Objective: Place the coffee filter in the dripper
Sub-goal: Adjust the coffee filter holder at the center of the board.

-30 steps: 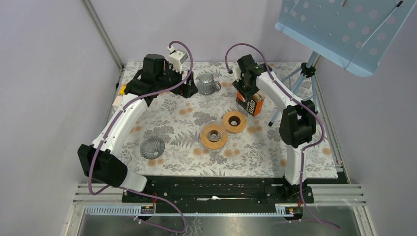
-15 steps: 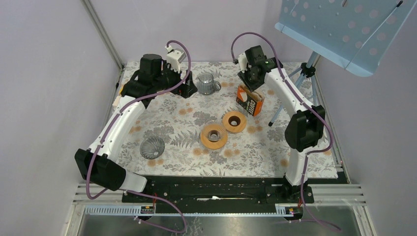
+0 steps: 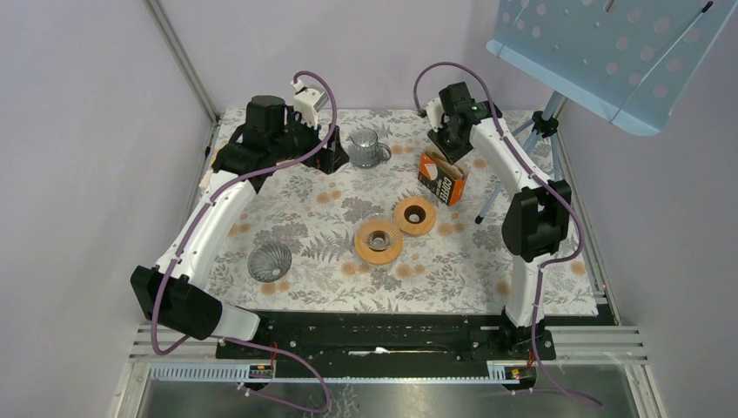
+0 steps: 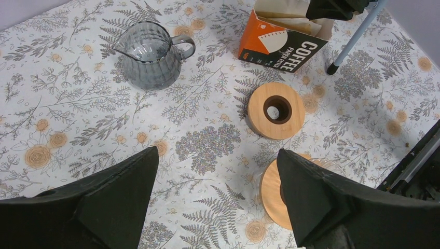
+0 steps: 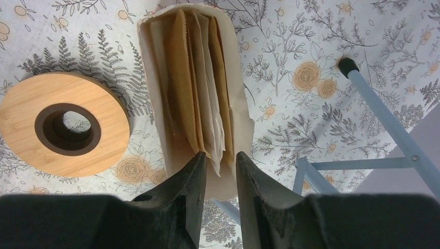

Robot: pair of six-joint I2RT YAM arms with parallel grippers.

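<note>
Early stage: right gripper point(image 5: 218, 163), fingers narrowly parted above a pale paper filter point(image 5: 214, 129) in the orange cardboard box point(image 3: 442, 180); left gripper point(image 4: 215, 199) spread wide; glass dripper point(image 3: 269, 260) at seven o'clock awaits, unfilled.

Pale lilac walls point(image 3: 78, 131) on left, back & right. Aluminium frame post point(image 3: 181, 59) runs down left back corner. Table covered w/ floral cloth point(image 3: 452, 261), grey ferns & orange roses on white. Black rail point(image 3: 374, 335) along near edge, metal tray below. Blue perforated stand top point(image 3: 600, 52) at upper right, tripod legs point(image 3: 513, 165) on cloth. Even, soft light, faint shadows.
</note>
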